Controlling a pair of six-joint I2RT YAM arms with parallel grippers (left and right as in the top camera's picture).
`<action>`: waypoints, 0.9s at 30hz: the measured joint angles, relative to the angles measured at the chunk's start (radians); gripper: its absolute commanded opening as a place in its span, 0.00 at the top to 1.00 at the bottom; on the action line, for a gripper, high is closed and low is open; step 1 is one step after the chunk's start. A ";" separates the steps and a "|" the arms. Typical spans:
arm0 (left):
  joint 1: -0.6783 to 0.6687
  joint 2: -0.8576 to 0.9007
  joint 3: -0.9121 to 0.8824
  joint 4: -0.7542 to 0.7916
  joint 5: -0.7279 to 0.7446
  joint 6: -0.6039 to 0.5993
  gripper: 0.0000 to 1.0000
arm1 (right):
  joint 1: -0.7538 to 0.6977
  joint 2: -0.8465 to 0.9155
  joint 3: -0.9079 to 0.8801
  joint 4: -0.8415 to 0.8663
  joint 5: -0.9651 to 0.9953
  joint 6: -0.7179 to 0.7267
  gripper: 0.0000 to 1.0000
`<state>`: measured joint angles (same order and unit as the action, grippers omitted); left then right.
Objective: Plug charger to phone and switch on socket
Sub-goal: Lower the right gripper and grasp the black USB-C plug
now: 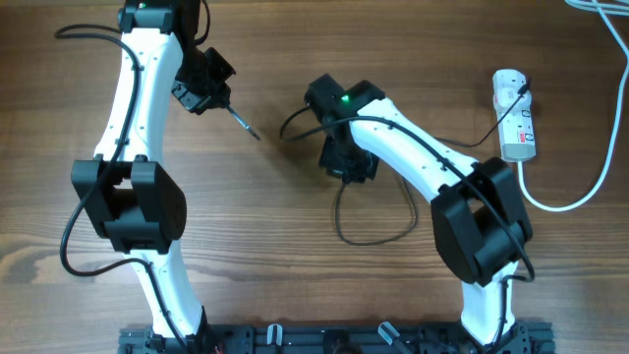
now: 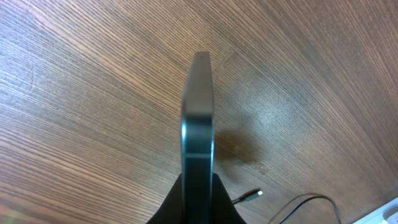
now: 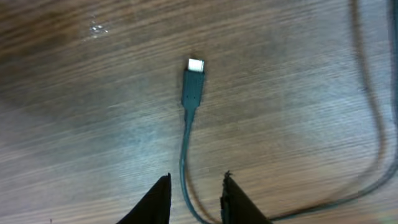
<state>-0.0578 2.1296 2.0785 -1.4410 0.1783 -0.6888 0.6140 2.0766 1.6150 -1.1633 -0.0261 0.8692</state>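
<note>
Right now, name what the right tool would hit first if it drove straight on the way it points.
The charger: its cable lies between the open fingers of the right tool, connector tip just ahead. Going straight on, it would probably touch that cable first, then the table, though depth is unclear.

Phone [image 2: 198, 124] showed edge-on only, screen hidden, lower end cut by frame. Right wrist view was blurred; charger [image 3: 189, 106] ran off the bottom edge. Overhead, right arm [image 1: 413, 157] covered the charger tip; socket [image 1: 515, 113] marks too small to read.
</note>
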 measured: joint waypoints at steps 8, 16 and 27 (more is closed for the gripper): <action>0.000 0.000 0.000 -0.002 -0.003 0.000 0.96 | 0.000 0.001 -0.148 0.163 -0.008 0.000 0.72; 0.000 0.000 0.000 -0.003 -0.003 0.000 0.96 | 0.000 0.001 -0.162 0.216 -0.006 0.000 0.76; 0.000 0.000 0.000 -0.008 -0.003 0.000 0.96 | 0.000 0.001 -0.162 0.227 0.048 0.008 0.78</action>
<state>-0.0578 2.1296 2.0785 -1.4487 0.1757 -0.6888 0.6140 2.0777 1.4532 -0.9367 0.0223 0.8772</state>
